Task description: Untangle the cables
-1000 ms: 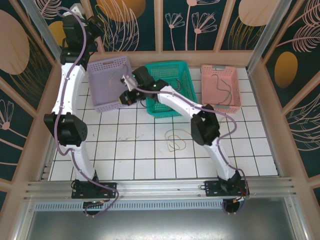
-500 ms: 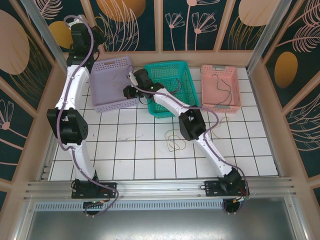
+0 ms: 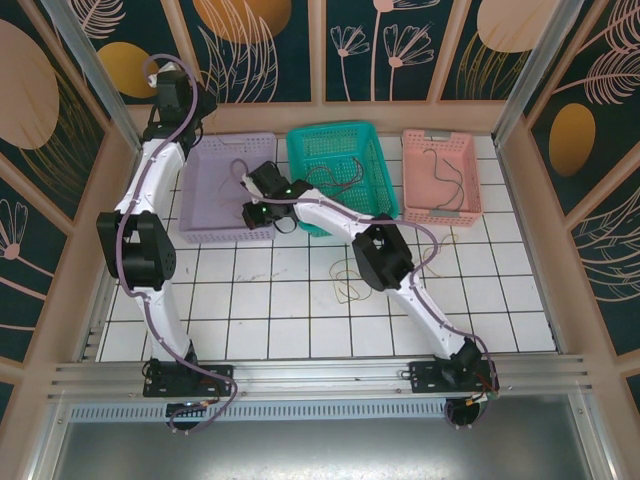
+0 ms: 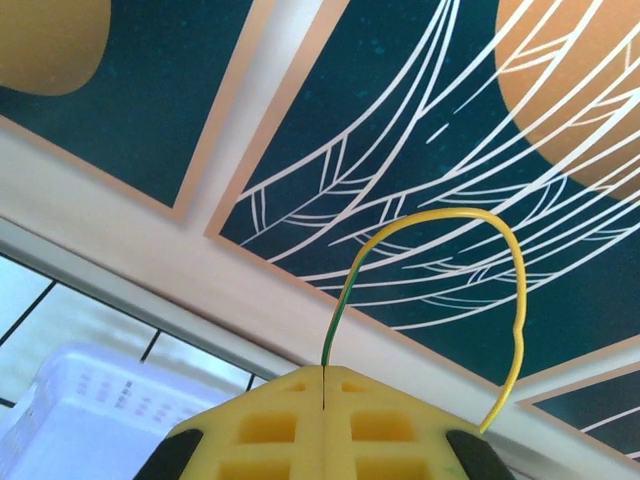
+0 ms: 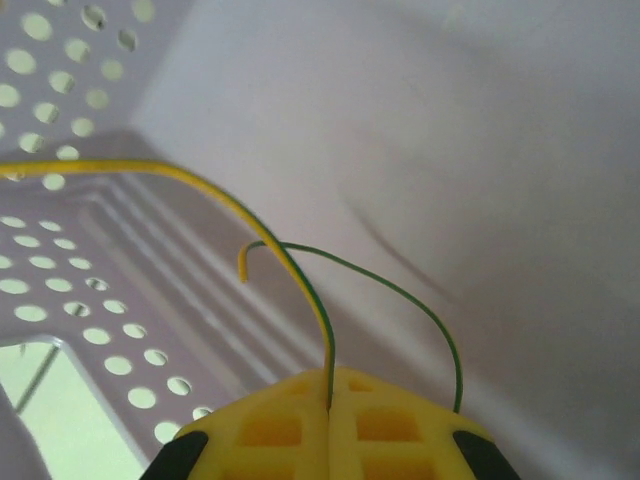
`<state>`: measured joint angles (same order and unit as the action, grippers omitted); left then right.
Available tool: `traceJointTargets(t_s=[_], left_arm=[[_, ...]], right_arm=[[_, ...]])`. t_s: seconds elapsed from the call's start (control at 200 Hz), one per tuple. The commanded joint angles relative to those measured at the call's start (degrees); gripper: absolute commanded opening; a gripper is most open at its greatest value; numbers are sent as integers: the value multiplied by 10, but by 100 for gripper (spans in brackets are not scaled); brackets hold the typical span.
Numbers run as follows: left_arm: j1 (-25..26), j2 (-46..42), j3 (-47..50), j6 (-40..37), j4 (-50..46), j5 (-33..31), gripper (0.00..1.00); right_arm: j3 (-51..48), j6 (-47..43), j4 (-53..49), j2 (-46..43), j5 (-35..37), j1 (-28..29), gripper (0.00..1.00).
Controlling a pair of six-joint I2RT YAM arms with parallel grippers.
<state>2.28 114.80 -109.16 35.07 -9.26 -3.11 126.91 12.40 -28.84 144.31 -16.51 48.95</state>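
Three baskets stand in a row by the far edge of the white tiled counter (image 3: 270, 310). The purple basket (image 3: 225, 236) is on the left. The green basket (image 3: 330, 130) is in the middle, close to it. The pink basket (image 3: 443, 214) is on the right, a bit apart. Dark blue walls (image 3: 400, 45) with orange circles and white flowers stand all around. A shiny metal rail (image 3: 320, 375) runs along the near edge.
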Motion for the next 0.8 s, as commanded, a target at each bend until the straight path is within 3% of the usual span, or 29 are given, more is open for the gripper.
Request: traceJointTargets(t_s=[0.0, 0.135, 0.295, 0.551, 0.796], left_arm=[[-2, -46, 15, -24, 4, 0, 0], [-2, -72, 34, -39, -1, 23, 0], [-2, -89, 57, -38, -30, 68, 0], [-1, -141, 112, -2, -6, 117, 0], [3, -151, 169, -1, -32, 134, 0]], right_arm=[[-93, -41, -23, -87, -38, 24, 0], [-173, -67, -35, -156, -86, 41, 0], [-210, -69, -42, -204, -80, 34, 0], [-176, -50, -50, -214, -102, 5, 0], [-103, -35, -121, -148, -115, 5, 0]])
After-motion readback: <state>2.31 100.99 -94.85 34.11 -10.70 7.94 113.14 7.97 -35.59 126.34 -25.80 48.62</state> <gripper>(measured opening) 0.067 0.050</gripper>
